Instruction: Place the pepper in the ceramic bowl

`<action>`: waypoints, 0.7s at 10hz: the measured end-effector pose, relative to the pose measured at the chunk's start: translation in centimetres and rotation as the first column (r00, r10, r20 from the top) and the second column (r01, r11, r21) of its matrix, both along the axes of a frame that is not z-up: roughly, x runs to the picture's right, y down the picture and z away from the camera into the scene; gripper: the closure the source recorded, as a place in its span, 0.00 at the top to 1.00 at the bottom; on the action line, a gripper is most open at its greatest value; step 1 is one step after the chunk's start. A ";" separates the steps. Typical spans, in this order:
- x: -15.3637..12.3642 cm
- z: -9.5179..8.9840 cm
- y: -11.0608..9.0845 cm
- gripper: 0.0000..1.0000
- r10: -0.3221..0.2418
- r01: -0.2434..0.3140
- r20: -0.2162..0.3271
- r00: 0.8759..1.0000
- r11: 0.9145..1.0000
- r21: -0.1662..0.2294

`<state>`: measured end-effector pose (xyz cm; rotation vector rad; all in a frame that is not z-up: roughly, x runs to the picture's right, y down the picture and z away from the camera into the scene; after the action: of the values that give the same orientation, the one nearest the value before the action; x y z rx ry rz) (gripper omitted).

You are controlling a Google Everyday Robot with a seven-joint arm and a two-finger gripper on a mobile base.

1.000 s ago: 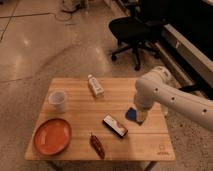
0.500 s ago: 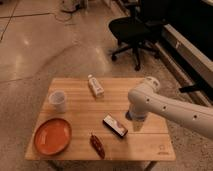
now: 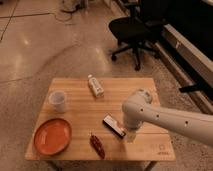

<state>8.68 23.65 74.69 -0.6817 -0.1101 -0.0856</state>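
Note:
The pepper [image 3: 97, 145] is a small glossy dark red chili lying near the front edge of the wooden table [image 3: 80, 107]. The ceramic bowl [image 3: 52, 136] is a wide shallow orange-red dish at the table's front left, empty. My gripper [image 3: 129, 136] hangs from the white arm [image 3: 165, 119] that reaches in from the right. It sits over the table just right of a black rectangular box [image 3: 114, 125], and right of the pepper.
A small translucent white cup [image 3: 58, 100] stands at the left. A small white bottle [image 3: 95, 85] lies near the table's back middle. A black office chair [image 3: 134, 30] stands on the floor behind the table.
My arm and gripper have moved left and toward the front of the table, closer to the black box and the pepper. The objects on the table have not moved.

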 end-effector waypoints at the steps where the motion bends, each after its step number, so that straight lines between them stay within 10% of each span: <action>1: -1.1 -0.1 1.2 0.65 -0.027 0.027 0.038 0.999 1.000 -0.001; 7: -4.5 0.2 5.3 0.65 -0.085 0.087 0.100 0.991 0.996 -0.011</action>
<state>4.21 28.99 74.93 -0.6978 -0.1775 -0.2019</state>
